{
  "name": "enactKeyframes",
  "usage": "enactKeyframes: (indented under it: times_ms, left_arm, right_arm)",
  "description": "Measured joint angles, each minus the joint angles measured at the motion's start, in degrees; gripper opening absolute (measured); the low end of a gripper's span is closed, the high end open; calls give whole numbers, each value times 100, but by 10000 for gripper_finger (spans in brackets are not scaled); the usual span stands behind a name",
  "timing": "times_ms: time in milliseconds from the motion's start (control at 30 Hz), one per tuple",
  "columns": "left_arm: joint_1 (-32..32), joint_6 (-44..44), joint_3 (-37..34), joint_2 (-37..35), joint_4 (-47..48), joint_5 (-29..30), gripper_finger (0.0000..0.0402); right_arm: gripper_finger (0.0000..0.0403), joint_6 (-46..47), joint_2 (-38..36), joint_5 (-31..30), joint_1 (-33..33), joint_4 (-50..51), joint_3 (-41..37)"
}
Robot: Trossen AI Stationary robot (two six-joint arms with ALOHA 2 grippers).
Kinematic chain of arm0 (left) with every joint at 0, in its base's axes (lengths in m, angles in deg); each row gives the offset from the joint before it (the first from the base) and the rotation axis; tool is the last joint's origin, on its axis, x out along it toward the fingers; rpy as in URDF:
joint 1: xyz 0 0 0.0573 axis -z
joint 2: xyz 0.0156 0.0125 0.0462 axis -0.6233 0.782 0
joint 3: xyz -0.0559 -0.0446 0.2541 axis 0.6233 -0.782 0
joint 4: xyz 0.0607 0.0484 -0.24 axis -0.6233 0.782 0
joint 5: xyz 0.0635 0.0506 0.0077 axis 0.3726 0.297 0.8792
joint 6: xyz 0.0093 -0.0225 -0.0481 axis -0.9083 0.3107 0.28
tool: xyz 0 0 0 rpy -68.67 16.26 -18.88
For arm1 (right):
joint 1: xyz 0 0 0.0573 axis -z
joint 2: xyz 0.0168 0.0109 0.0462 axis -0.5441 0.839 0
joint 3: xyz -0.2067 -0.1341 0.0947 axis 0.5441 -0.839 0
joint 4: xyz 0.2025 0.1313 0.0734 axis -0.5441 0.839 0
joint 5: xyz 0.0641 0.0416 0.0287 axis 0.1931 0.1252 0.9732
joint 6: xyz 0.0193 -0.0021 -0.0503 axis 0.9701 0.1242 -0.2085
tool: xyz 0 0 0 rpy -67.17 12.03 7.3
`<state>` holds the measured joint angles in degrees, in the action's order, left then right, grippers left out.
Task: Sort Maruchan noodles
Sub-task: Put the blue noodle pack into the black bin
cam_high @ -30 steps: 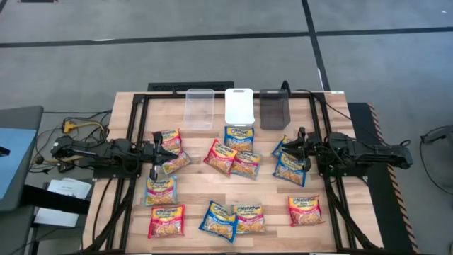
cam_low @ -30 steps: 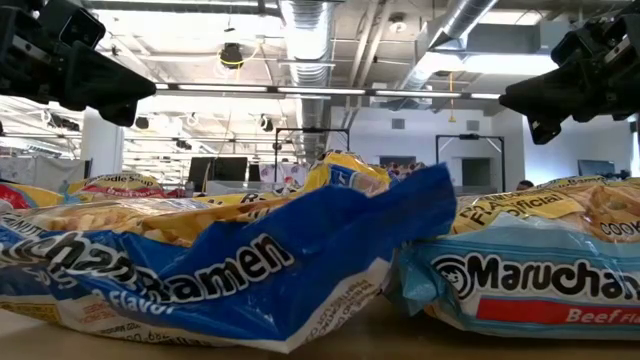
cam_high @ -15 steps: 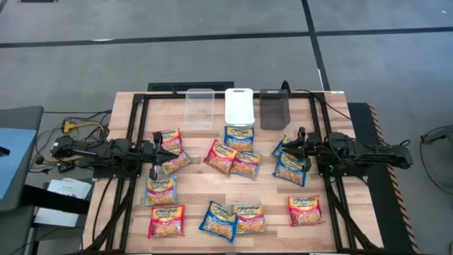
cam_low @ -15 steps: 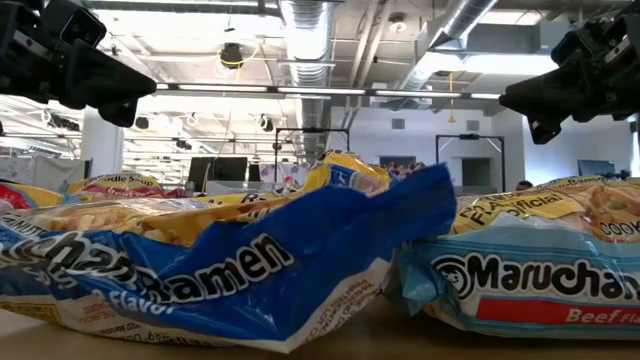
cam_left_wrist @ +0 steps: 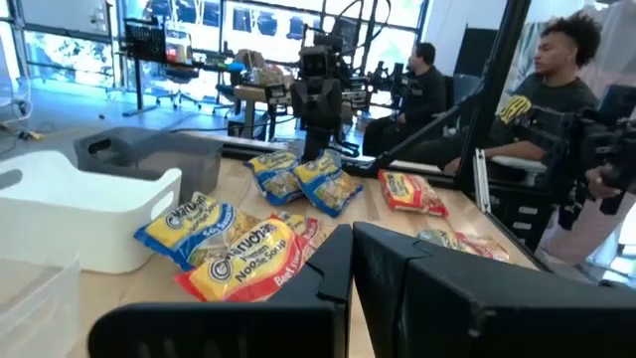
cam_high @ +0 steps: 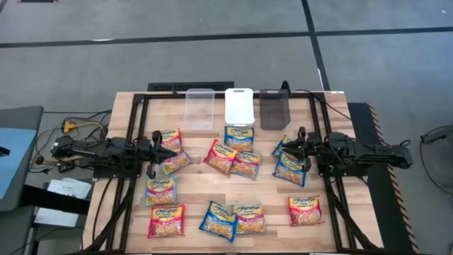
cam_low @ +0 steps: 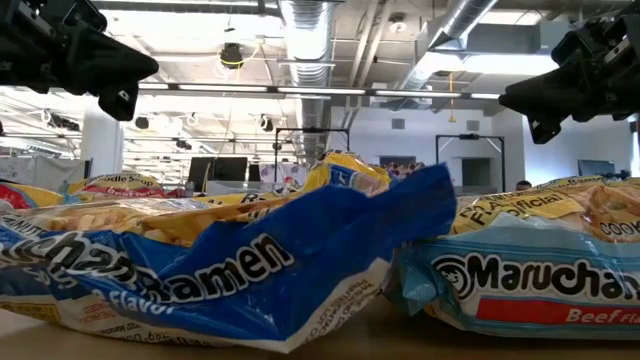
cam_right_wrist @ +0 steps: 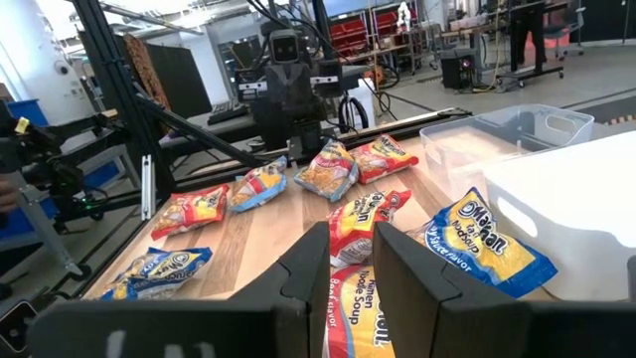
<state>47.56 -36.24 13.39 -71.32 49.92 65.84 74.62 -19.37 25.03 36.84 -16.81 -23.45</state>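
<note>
About a dozen Maruchan noodle packets lie flat and scattered on the wooden table, some overlapping. Orange ones sit near the left, a blue one lies before the white bin, blue ones are on the right, and red ones lie near the front. My left gripper hovers shut above the left orange packets. My right gripper hovers over the right blue packets, its fingers a narrow gap apart. Neither touches a packet.
Three bins stand in a row at the table's far edge: clear, white and dark. A black frame rail borders the table. People sit beyond the table. Bare wood shows between the packet groups.
My left gripper has risen a little and shows higher in the low view. The right arm and the packets have kept still.
</note>
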Motion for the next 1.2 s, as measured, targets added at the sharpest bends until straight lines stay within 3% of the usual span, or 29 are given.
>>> enactKeyframes:
  times_ms: [433,700,900,1100,1200]
  left_arm:
    - [-1,139,19,0,-6,3,0]
    - [0,-289,21,0,-1,200,0]
    - [0,-291,23,0,-1,252,0]
    - [1,-292,27,0,-1,253,0]
    - [1,-292,28,0,3,254,0]
  right_arm:
    - [107,194,1,9,-2,-245,-9]
    - [114,655,1,-53,0,-685,-9]
    - [154,453,1,-238,0,-1377,-9]
    - [214,-460,0,-341,0,-2706,54]
    - [239,-955,1,-348,0,-2853,380]
